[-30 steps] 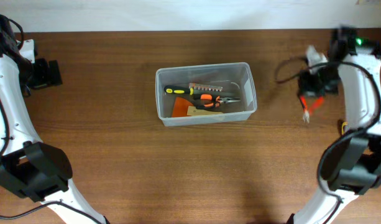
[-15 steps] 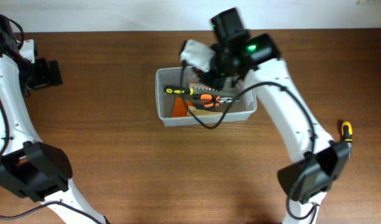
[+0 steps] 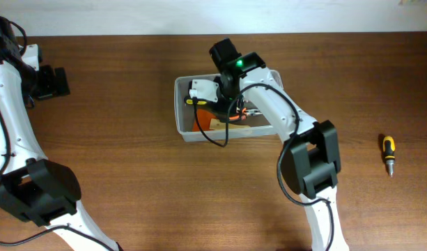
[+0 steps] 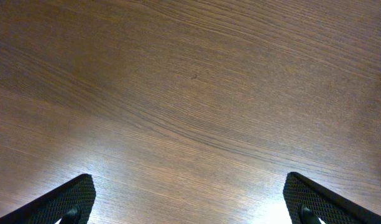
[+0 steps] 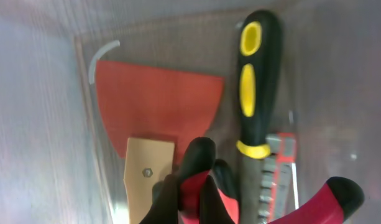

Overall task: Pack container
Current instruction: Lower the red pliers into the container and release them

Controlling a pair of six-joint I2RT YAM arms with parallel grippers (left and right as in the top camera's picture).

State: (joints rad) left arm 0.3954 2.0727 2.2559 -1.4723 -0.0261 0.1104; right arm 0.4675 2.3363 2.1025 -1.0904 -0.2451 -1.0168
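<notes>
The clear container [image 3: 177, 111] stands at the table's middle. It holds a yellow-and-black screwdriver [image 5: 255, 93], an orange scraper [image 5: 154, 102] with a wooden handle, a bit strip and orange pliers. My right gripper [image 3: 226, 97] reaches down into the container. In the right wrist view it [image 5: 193, 200] is shut on one handle of red-and-black pliers [image 5: 199, 163], just above the scraper; the other handle [image 5: 339, 196] sticks out to the right. My left gripper [image 3: 53, 81] is open and empty over bare wood at the far left [image 4: 190, 205].
A small yellow-and-black screwdriver [image 3: 388, 150] lies on the table at the far right. The container's back wall is close beside the held pliers.
My right arm carried the red-and-black pliers from the far right of the table to the container and lowered them inside. The left arm has not moved.
</notes>
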